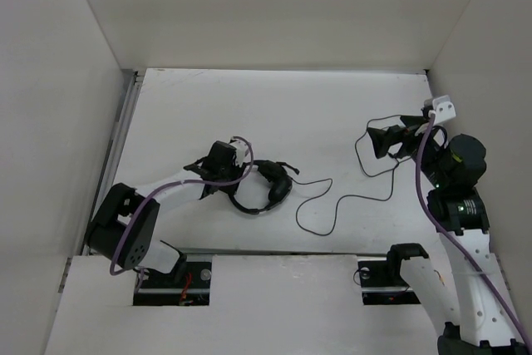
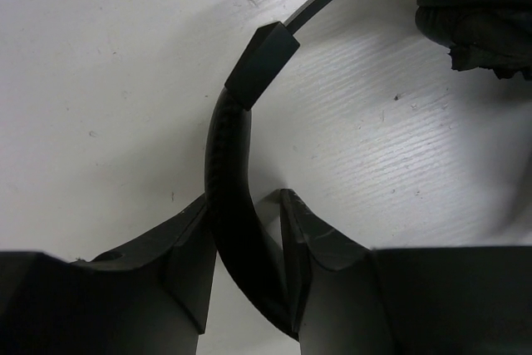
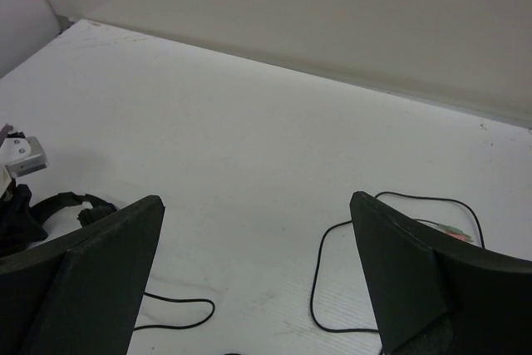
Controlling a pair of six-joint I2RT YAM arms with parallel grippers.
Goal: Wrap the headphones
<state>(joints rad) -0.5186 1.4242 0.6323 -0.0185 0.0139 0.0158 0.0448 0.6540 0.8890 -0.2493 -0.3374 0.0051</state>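
The black headphones (image 1: 268, 190) lie on the white table left of centre. My left gripper (image 1: 231, 174) is part open around their headband. In the left wrist view the padded headband (image 2: 226, 164) runs between the two fingers of the left gripper (image 2: 243, 205), and an ear cup (image 2: 475, 14) sits at top right. The thin black cord (image 1: 332, 199) snakes right across the table and loops up beside my right gripper (image 1: 376, 140). The right gripper (image 3: 256, 201) is open above the table with nothing between its jaws. Cord loops (image 3: 314, 288) lie below it.
White walls enclose the table on the left, back and right. The cord's plug end (image 3: 449, 230) lies by the right finger. A purple cable (image 1: 424, 172) runs along the right arm. The headphones show at the left edge of the right wrist view (image 3: 58, 204).
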